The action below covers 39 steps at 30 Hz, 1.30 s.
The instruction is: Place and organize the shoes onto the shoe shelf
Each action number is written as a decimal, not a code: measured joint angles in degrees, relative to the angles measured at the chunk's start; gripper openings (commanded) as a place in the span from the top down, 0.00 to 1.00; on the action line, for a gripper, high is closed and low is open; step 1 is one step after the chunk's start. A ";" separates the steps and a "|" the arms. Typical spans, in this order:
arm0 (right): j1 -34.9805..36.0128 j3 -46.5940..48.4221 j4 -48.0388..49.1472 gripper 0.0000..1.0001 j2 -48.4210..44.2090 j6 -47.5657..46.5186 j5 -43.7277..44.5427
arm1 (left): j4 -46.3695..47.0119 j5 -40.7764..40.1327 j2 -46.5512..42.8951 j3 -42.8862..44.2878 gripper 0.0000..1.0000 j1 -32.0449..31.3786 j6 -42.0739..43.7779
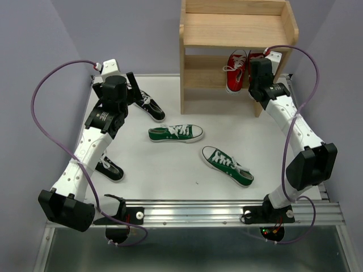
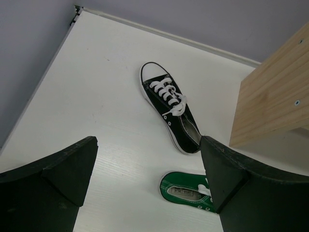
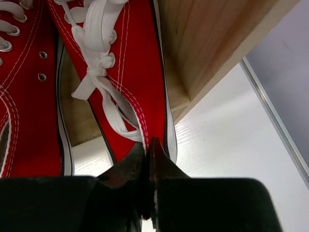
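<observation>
The wooden shoe shelf (image 1: 238, 28) stands at the back. Two red shoes lie on its lower tier: one (image 1: 235, 71) in plain view, the other (image 1: 256, 55) mostly hidden behind my right gripper (image 1: 254, 79). In the right wrist view that gripper (image 3: 147, 143) is shut on the side edge of the right red shoe (image 3: 130, 63), whose heel hangs over the tier's front edge, next to the other red shoe (image 3: 29, 96). My left gripper (image 1: 135, 90) is open and empty above a black shoe (image 1: 150, 105), which also shows in the left wrist view (image 2: 171, 113) beyond the gripper (image 2: 147, 145).
Two green shoes lie on the white table, one mid-table (image 1: 176, 133) and one nearer the front right (image 1: 227, 165). A second black shoe (image 1: 109, 169) lies at the left, partly under my left arm. The shelf's side panel (image 2: 275, 96) stands right of the black shoe.
</observation>
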 measured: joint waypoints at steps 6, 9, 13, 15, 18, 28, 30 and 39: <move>-0.17 1.79 0.09 0.99 1.53 -0.79 -0.17 | -0.02 -0.15 0.00 0.00 0.01 0.00 0.24; -0.17 2.14 0.15 0.98 1.77 -1.16 -0.22 | -0.02 -0.31 0.00 0.00 0.01 0.00 0.31; -0.17 2.25 0.35 0.74 1.90 -1.64 -0.35 | -0.02 -0.31 -0.02 0.00 0.01 0.00 0.44; -0.17 2.27 1.18 0.64 1.90 -2.01 -0.48 | -0.02 -0.31 -0.02 0.00 0.01 0.00 0.44; -0.17 2.36 3.13 0.60 1.81 -2.12 -0.90 | 0.00 -0.28 -0.02 0.00 0.01 0.00 0.44; -0.17 1.75 5.60 0.43 -3.06 -1.73 -3.65 | -0.02 -0.26 -0.17 0.00 0.01 0.00 0.44; -0.17 1.25 5.73 0.37 -5.14 -1.57 -4.44 | -0.02 -0.26 -0.33 0.00 0.01 0.00 0.42; -0.17 -1.05 4.72 0.34 -13.27 0.00 -9.05 | -0.07 -0.17 -0.48 -0.52 0.01 0.00 0.02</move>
